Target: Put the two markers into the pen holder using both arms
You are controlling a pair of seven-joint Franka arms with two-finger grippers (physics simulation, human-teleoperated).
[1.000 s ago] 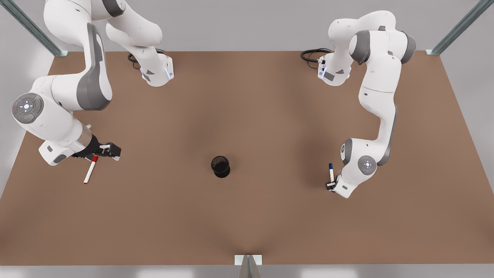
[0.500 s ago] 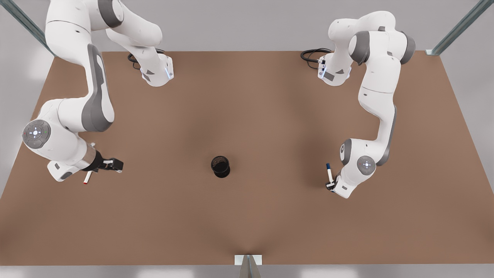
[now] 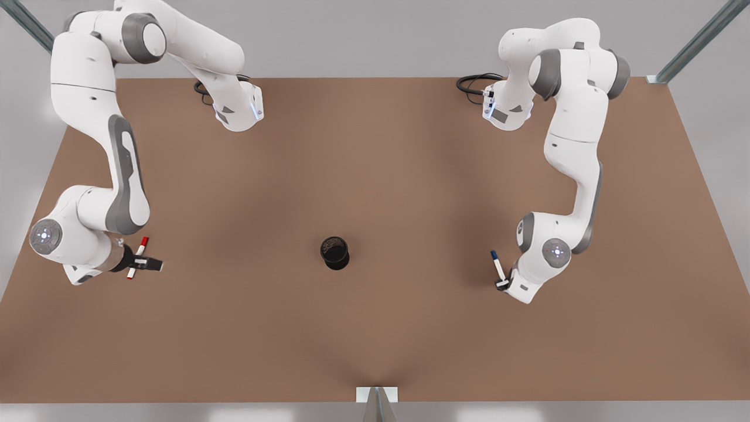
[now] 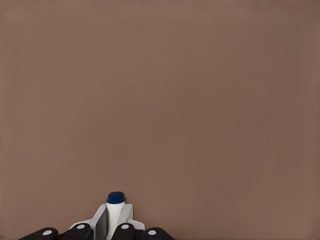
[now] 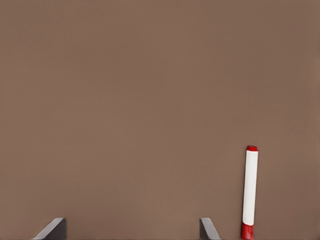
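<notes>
The blue-capped marker point(image 3: 497, 266) is held in my left gripper point(image 3: 502, 284) at the front view's right, blue end pointing away from the wrist. From the left wrist, the blue marker point(image 4: 115, 209) stands between the shut fingers of the left gripper point(image 4: 115, 226). The red-capped marker point(image 3: 137, 257) lies flat on the table at the front view's left. My right gripper point(image 3: 146, 265) hovers over it, open. In the right wrist view the red marker point(image 5: 249, 192) lies just outside one fingertip point(image 5: 207, 228), not between the jaws of the right gripper point(image 5: 131, 230). The black pen holder point(image 3: 335, 253) stands upright mid-table.
The brown table point(image 3: 375, 176) carries both arm bases point(image 3: 237, 108) point(image 3: 507, 108) at its far edge, with black cables beside them. A metal bracket point(image 3: 377, 395) sits at the near edge. Bare table lies between each gripper and the holder.
The right arm swung toward the front view's left and its gripper dropped lower beside the red marker, which stayed put. The blue marker in the left gripper tilted slightly.
</notes>
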